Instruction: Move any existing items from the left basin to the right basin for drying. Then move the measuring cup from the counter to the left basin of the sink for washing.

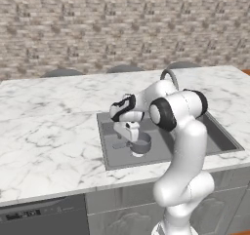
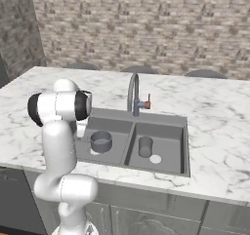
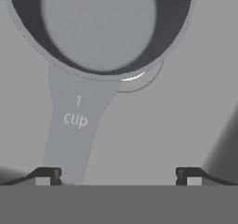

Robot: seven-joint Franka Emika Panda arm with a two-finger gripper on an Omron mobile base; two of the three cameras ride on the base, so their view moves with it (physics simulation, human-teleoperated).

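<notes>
1. The measuring cup (image 2: 101, 141) sits upright on the floor of the left basin (image 2: 115, 127) of the sink (image 2: 184, 146), over that basin's pale drain (image 3: 139, 79), part of which peeks out from under the cup's rim in the hand view.
2. In the hand view the cup's flat handle (image 3: 76, 121), marked "1 cup", runs from the bowl toward the tool (image 3: 116, 175).
3. The tool is spread wide: its two dark fingertips (image 3: 46, 174) stand far apart, one by the end of the handle and the other over bare basin floor. It pinches nothing.
4. From the left base view the tool (image 1: 128, 137) hangs inside the left basin, just beside the cup on its left.
5. In the right basin (image 2: 173, 134), a small grey cylinder (image 2: 145, 146) stands upright near its own pale drain (image 2: 155, 158).
6. The faucet rises from the sink's back edge, roughly above the divider between the basins.
7. The white marble countertop (image 2: 219, 131) surrounds the sink.
</notes>
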